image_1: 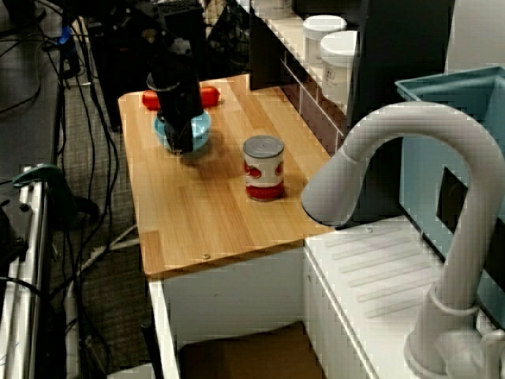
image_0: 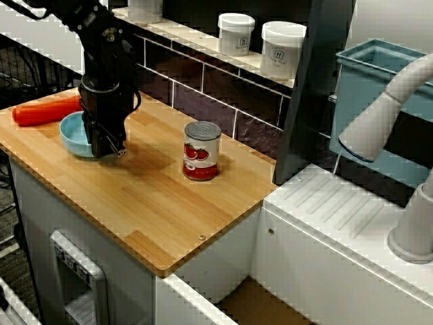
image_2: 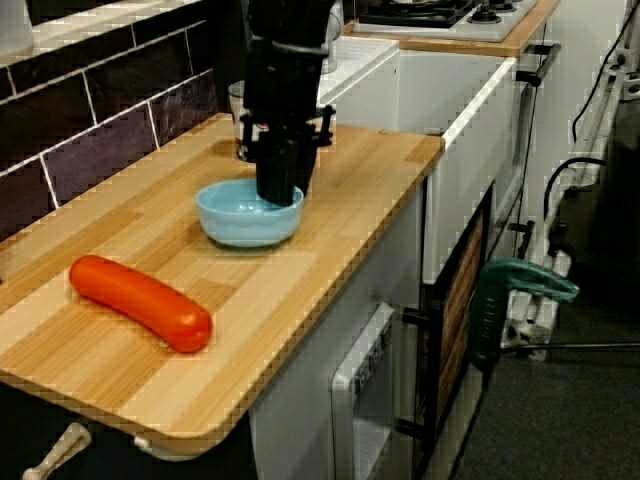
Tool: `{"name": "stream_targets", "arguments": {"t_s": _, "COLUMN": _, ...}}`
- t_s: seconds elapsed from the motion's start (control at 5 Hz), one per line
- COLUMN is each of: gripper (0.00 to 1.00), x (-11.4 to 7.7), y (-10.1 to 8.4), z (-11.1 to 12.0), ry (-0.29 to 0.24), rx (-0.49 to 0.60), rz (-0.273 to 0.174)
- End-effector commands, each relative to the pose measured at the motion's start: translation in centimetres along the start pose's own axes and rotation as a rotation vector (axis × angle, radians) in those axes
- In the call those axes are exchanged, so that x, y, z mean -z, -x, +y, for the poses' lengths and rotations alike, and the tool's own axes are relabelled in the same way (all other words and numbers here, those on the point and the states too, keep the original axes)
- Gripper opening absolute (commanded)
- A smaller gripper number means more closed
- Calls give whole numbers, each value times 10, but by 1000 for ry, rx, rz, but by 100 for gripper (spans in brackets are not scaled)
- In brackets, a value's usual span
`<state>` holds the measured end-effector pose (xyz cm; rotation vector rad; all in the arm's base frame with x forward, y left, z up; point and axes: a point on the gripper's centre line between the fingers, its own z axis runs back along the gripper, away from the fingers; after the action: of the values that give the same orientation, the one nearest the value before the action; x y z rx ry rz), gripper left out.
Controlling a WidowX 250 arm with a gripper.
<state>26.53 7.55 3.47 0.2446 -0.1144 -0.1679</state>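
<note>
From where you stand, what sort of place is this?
Probably a kitchen, perhaps a mock-up: a wooden counter against dark wall tiles, a faucet, and a hob beyond the blue bowl.

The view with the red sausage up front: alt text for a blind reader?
A black robot gripper reaches down at the rim of a light blue bowl on a wooden counter. A red sausage lies nearer the camera, apart from it.

Your count for this station:

- wooden counter [image_0: 169, 203]: 1
- blue bowl [image_0: 70, 137]: 1
- red-orange sausage-shaped piece [image_0: 42, 112]: 1
- tomato can [image_0: 201, 150]: 1
- white lidded jars [image_0: 236, 34] [image_0: 282, 49] on the tiled ledge: 2 in full view
- white faucet [image_0: 379, 122]: 1
- teal bin [image_0: 365, 88]: 1
- gripper [image_0: 108, 147]: 1
</note>
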Motion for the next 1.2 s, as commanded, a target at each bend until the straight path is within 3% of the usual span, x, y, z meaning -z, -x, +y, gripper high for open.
{"name": "stream_targets", "arguments": {"t_s": 0.0, "gripper": 100, "x": -13, "y": -2, "z": 12, "ry": -8, "rx": 3, "rz": -9}}
{"name": "stream_targets", "arguments": {"t_s": 0.4, "gripper": 100, "x": -18, "y": 0, "z": 25, "ry": 8, "rx": -7, "rz": 3}}
{"name": "stream_targets", "arguments": {"t_s": 1.0, "gripper": 100, "x": -45, "y": 7, "z": 58, "ry": 50, "rx": -31, "rz": -24}}
